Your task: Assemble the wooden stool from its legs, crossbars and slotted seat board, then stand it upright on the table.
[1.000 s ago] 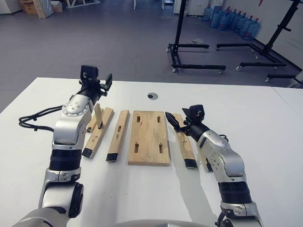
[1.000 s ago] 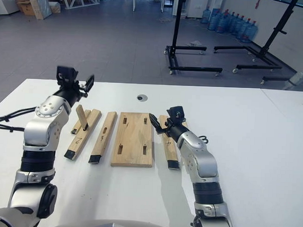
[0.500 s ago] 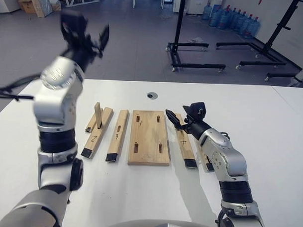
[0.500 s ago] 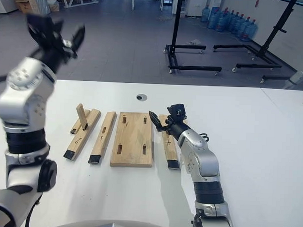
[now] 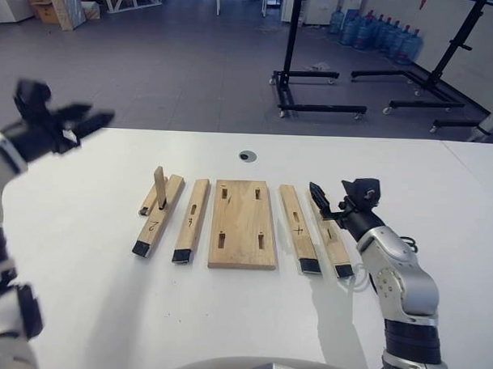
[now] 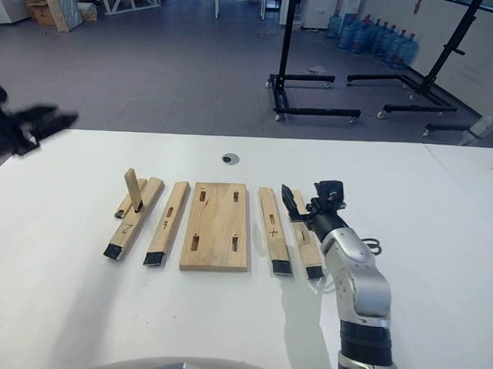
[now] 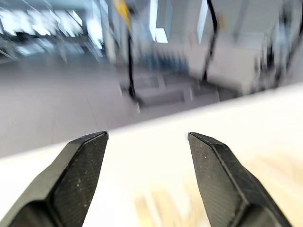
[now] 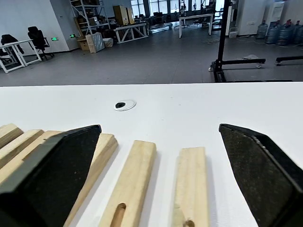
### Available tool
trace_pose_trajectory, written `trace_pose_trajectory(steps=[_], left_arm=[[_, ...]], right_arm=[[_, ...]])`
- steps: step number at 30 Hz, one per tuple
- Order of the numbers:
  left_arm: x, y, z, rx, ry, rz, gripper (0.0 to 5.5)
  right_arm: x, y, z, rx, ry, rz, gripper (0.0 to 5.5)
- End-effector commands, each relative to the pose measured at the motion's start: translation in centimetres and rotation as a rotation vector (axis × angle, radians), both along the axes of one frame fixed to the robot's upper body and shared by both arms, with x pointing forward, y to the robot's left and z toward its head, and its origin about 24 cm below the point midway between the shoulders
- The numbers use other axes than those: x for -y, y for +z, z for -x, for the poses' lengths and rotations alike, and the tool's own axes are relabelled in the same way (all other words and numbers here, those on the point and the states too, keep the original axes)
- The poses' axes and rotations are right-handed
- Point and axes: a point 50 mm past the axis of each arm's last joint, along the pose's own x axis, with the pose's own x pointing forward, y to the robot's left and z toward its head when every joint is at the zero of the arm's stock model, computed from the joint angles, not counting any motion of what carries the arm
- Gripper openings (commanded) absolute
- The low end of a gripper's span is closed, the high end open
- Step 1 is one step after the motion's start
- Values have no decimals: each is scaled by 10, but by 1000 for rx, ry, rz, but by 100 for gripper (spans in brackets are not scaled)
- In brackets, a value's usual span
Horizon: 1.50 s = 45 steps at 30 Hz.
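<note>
The slotted seat board (image 5: 243, 223) lies flat mid-table. Two legs (image 5: 191, 220) (image 5: 155, 216) lie to its left; a short crossbar (image 5: 160, 187) stands upright in the outer one, and another short piece (image 5: 147, 202) lies beside it. Two more legs (image 5: 298, 228) (image 5: 332, 238) lie to its right. My right gripper (image 5: 337, 197) is open well above the outer right leg (image 8: 191, 189), holding nothing. My left gripper (image 5: 64, 120) is open, raised beyond the table's far left edge, well away from the parts; the left wrist view shows its fingers (image 7: 85, 151) spread.
A round cable grommet (image 5: 247, 155) sits in the white table (image 5: 81, 292) behind the board. The table's front and both sides are bare. Black rolling racks (image 5: 318, 106) stand on the floor beyond the table.
My left arm has swung up and out to the left, away from the left legs. My right gripper has shifted right, from the inner right leg to the outer one.
</note>
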Motion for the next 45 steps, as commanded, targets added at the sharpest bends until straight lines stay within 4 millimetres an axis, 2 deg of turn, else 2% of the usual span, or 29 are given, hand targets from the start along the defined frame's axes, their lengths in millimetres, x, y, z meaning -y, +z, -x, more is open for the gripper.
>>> trace_pose_trajectory(steps=[1, 4, 9, 12, 15, 18, 22, 28, 32, 37, 42, 45], left_arm=[[-11, -56, 36, -291, -237, -267, 307], [-5, -60, 30, -339, -313, -376, 307], [28, -49, 11, -388, -210, -270, 385], [46, -53, 13, -478, -115, -236, 437], [56, -53, 16, -543, 35, -302, 480], [74, -55, 14, -516, 79, -358, 532], [90, -65, 11, -463, 124, -391, 536], [83, -77, 20, -488, 271, -422, 536], [87, -86, 28, -546, 288, -387, 536], [92, -106, 28, -585, 318, -362, 536], [82, -123, 28, -597, 396, -375, 536], [82, -130, 27, -613, 408, -351, 536]], right_arm=[[20, 2, 15, -1, -76, 12, 458], [21, -3, 24, -14, -115, 4, 458], [12, -8, 29, -26, -122, -18, 458], [10, -10, 32, -33, -127, -24, 458], [9, -12, 33, -37, -131, -29, 458], [4, -12, 30, -35, -122, -37, 458], [0, -11, 24, -28, -98, -36, 458], [-4, -9, 17, -28, -70, -32, 458], [-4, -9, 16, -28, -67, -34, 458], [-6, -9, 14, -28, -52, -33, 458], [-7, -7, 10, -27, -34, -29, 458], [-8, -6, 9, -26, -27, -28, 458]])
